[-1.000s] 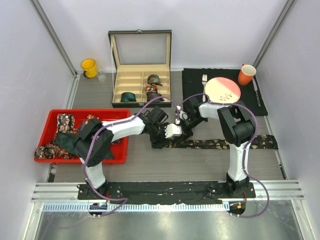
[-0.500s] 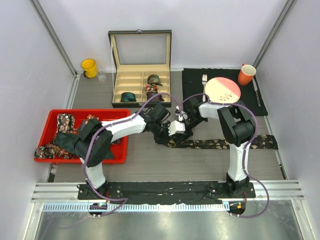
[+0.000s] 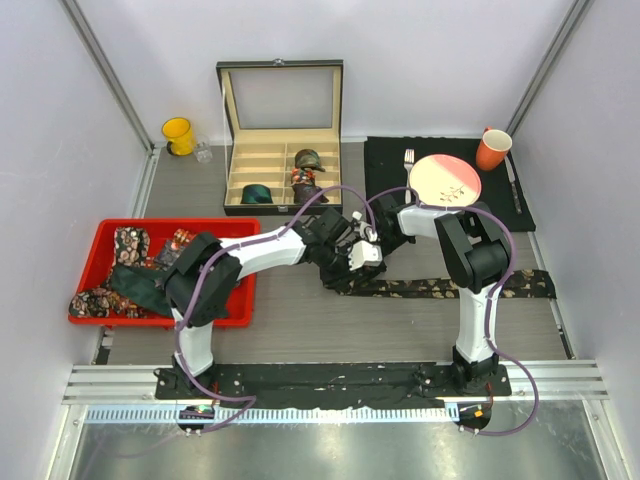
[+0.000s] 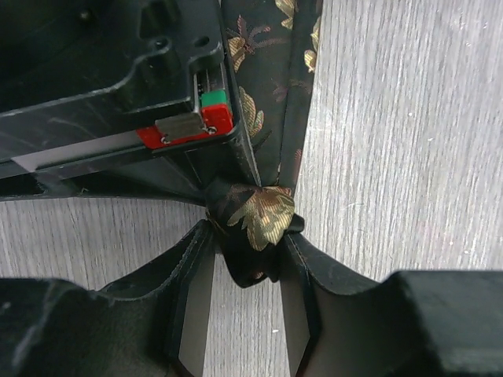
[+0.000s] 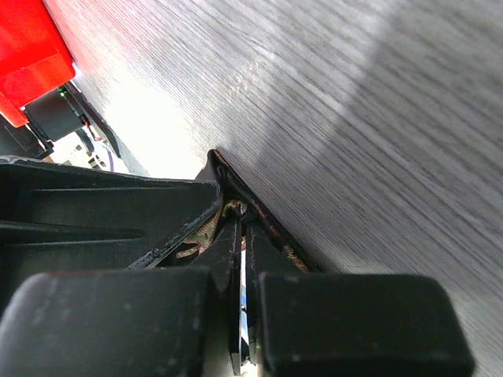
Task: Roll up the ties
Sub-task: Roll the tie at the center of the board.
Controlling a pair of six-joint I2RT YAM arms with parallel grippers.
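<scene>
Left claw [image 4: 251, 236] is squeezing the small rolled end [image 4: 259, 220] of a flowery tie [image 3: 450, 288], with one finger [image 4: 196, 267] pressing on each side of the roll. Right claw [image 5: 240, 220] is coming at the same spot from the other side. Its two fingers are pressed tight together, pinching a bit of the tie's cloth right at their tips. Both claws are meeting in the middle of the grey wooden table [image 3: 350, 330], so close that they are almost touching. The rest of the tie is lying flat on the table in a long dark strip, stretching away toward the right side. A red tray [image 3: 150, 322] is sitting on the left with more ties [image 3: 100, 300] bunched up inside it. At the back, an open box [image 3: 265, 140] is holding four rolled ties [image 3: 307, 158] in its little spaces. A yellow cup [image 3: 178, 135] is standing to the left of the box. On the right, a black mat [image 3: 385, 170] is carrying a pink plate [image 3: 445, 180], a fork [image 3: 408, 160] and an orange cup [image 3: 493, 150].
</scene>
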